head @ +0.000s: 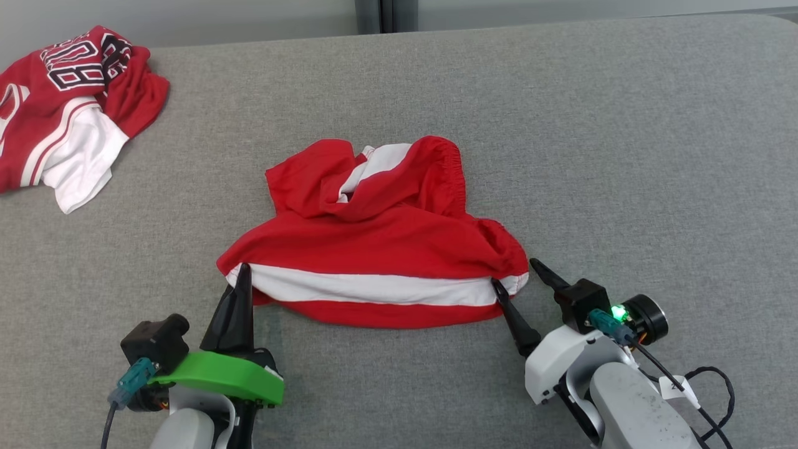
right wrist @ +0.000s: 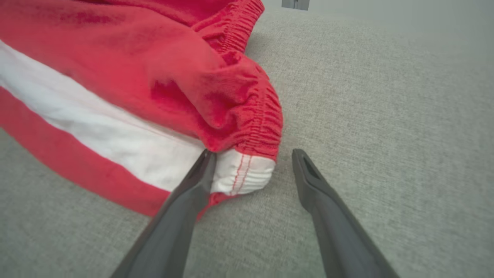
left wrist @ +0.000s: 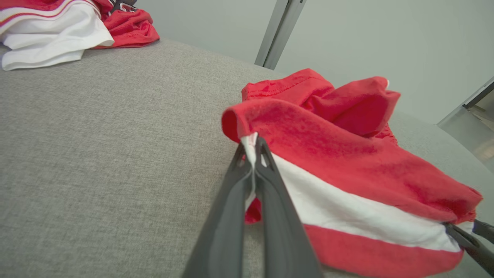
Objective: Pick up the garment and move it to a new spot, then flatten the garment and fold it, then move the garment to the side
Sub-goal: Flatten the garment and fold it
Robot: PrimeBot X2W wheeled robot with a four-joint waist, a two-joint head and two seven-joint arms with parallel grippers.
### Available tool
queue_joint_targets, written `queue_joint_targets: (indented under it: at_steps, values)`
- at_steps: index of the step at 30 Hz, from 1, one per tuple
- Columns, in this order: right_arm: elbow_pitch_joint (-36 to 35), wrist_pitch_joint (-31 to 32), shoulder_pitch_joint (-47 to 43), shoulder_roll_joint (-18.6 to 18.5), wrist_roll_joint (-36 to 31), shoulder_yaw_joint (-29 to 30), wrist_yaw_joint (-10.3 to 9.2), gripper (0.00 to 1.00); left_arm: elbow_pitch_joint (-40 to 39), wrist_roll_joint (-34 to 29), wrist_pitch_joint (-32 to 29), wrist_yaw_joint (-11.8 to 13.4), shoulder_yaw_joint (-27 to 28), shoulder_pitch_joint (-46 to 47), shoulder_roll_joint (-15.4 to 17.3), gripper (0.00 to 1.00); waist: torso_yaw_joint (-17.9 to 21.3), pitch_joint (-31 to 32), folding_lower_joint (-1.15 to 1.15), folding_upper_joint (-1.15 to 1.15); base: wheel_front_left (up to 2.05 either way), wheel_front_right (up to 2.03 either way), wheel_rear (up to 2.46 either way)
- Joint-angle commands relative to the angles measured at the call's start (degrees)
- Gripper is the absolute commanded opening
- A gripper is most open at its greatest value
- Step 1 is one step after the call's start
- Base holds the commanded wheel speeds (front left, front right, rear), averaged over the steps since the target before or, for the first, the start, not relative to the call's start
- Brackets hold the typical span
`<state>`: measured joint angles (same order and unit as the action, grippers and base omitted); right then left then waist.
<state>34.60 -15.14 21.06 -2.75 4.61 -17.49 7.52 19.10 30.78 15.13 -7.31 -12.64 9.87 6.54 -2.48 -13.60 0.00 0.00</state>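
Now L pincer (left wrist: 252, 146) nips garment (left wrist: 347, 154) edge.

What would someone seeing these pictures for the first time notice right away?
The crumpled red garment with a white stripe, lying midway on the grey cushion, draws the eye first. The left end effector is shut on its left corner, while the right end effector stands open around the right corner. A second red-and-white jersey with numbers lies heaped at the far left.
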Motion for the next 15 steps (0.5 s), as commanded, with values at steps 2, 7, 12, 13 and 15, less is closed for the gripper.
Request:
queue_joint_targets:
  at_steps: [2,7,12,13,15]
  values:
    - [1.5,0.0,0.8,-0.2,1.1,-1.4,-0.06,0.95,0.1,-0.6,0.0,-0.3,0.6,-0.2,0.0,0.00,0.1,-0.1,0.00,0.00,0.00,0.00,0.00]
    - [3.1,0.0,1.8,-0.3,2.1,-3.9,-0.06,0.47,0.2,-0.9,0.0,-0.3,0.7,-0.2,0.1,0.00,0.4,-0.4,0.00,0.00,0.00,0.00,0.00]
    - [1.5,0.0,2.0,-0.3,1.5,-4.5,-0.06,0.28,-0.2,-1.0,0.0,-0.3,0.7,0.1,0.2,0.00,0.5,-0.3,0.00,0.00,0.00,0.00,0.00]
    - [1.0,0.0,1.9,-0.3,1.3,-4.4,-0.06,0.24,-0.4,-1.1,0.0,-0.3,0.7,0.1,0.3,0.00,0.6,-0.3,0.00,0.00,0.00,0.00,0.00]
    - [-0.3,0.0,1.2,-0.3,0.8,-4.1,-0.06,0.05,-1.2,-1.2,0.0,-0.3,0.7,0.1,0.4,0.00,0.7,0.1,0.00,0.00,0.00,0.00,0.00]
